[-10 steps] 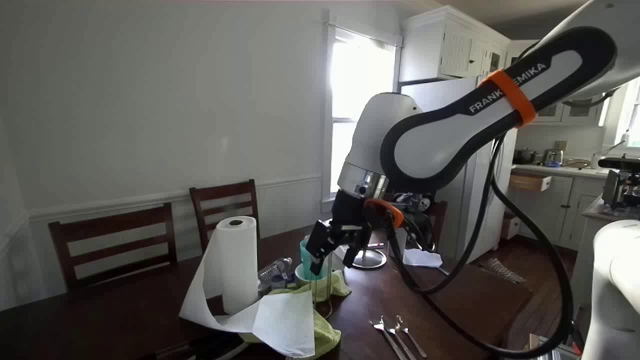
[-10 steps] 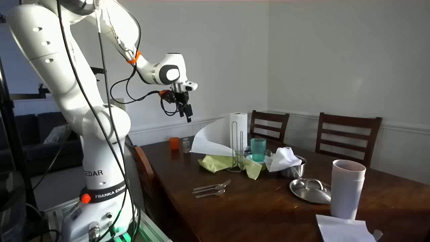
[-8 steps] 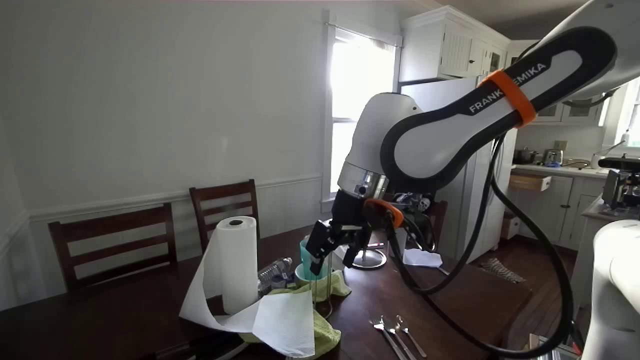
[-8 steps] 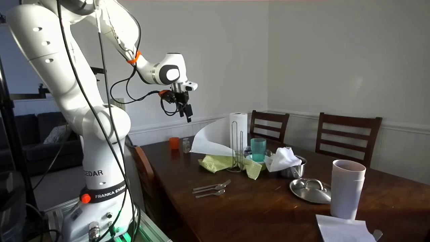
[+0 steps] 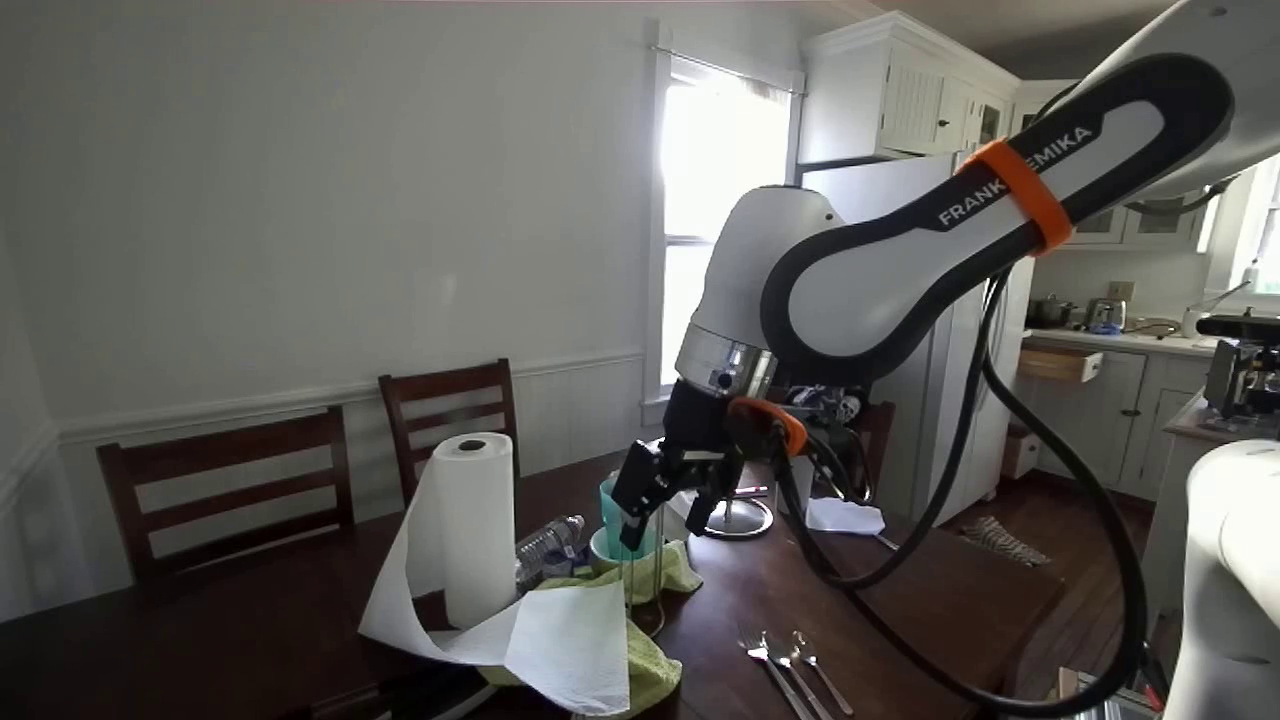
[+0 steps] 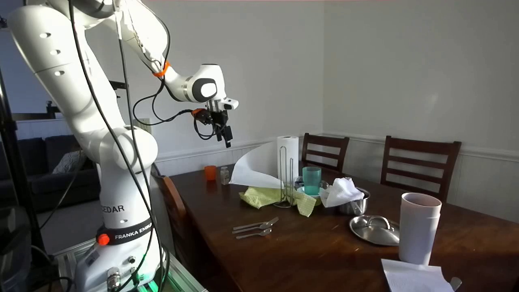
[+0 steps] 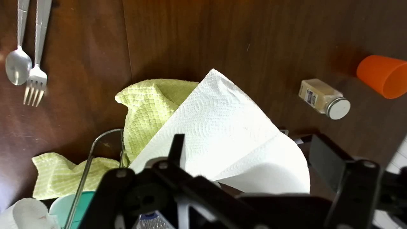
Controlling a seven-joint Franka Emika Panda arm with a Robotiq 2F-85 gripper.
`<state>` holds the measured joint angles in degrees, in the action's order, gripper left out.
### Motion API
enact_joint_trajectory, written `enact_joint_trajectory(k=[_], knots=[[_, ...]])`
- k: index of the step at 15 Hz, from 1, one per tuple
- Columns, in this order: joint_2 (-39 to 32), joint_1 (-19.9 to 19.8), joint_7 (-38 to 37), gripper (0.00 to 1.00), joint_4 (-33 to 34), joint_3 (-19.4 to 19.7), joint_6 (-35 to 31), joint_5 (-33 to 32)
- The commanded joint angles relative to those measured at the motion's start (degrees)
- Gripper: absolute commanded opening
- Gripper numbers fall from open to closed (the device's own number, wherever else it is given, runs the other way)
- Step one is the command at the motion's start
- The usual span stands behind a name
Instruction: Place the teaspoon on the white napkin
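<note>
A spoon [image 7: 18,66] lies on the wooden table beside a fork [image 7: 36,81] in the wrist view's upper left. The cutlery group shows in both exterior views [image 5: 828,685] [image 6: 253,234]; which piece is the teaspoon is hard to tell there. A flat white napkin lies by a tall white cup in both exterior views [image 5: 845,516] [image 6: 415,278]; it is out of the wrist view. A loose white paper towel sheet [image 7: 216,127] spreads below my gripper. My gripper [image 7: 251,156] is open and empty, high above the table, in both exterior views [image 5: 662,525] [image 6: 225,142].
A paper towel roll [image 6: 288,156] stands near a wire holder [image 6: 286,178], green cloth [image 6: 259,196] and teal cup [image 6: 312,180]. A crumpled white napkin [image 6: 341,192] sits on a pot [image 6: 357,207], with a lid [image 6: 375,233] nearby. A shaker [image 7: 322,97] and orange cup [image 7: 380,74] stand farther off.
</note>
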<state>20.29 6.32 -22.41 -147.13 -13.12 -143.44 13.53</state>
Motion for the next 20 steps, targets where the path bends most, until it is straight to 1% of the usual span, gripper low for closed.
enact_joint_trajectory(k=[1, 5, 6, 9, 10, 12, 13, 16, 18, 19, 20], knots=[[1.66, 0.16, -0.25, 1.0, -1.39, 1.33, 0.4, 0.13], [7.22, -2.86, 0.19, 1.0, -7.7, 3.6, 0.17, -2.67], [8.59, -3.26, 0.91, 1.0, -9.44, 4.73, 0.75, -2.08], [12.27, -6.99, 1.68, 1.0, -15.38, 6.59, 0.25, -4.82], [8.38, -9.1, 1.76, 1.0, -10.58, 7.25, 2.24, -6.61], [9.03, -11.68, 2.9, 1.0, -11.73, 9.16, 2.59, -8.34], [8.69, -12.79, 3.72, 1.0, -11.57, 10.31, 3.03, -8.89], [6.94, -17.38, 4.67, 1.0, -11.49, 12.17, 3.99, -13.06], [5.24, -18.58, 6.11, 1.0, -11.5, 13.66, 4.75, -14.04], [4.48, -18.48, 7.14, 1.0, -11.53, 14.68, 6.9, -13.33], [3.77, -18.82, 6.96, 1.0, -11.53, 14.91, 10.45, -13.51]])
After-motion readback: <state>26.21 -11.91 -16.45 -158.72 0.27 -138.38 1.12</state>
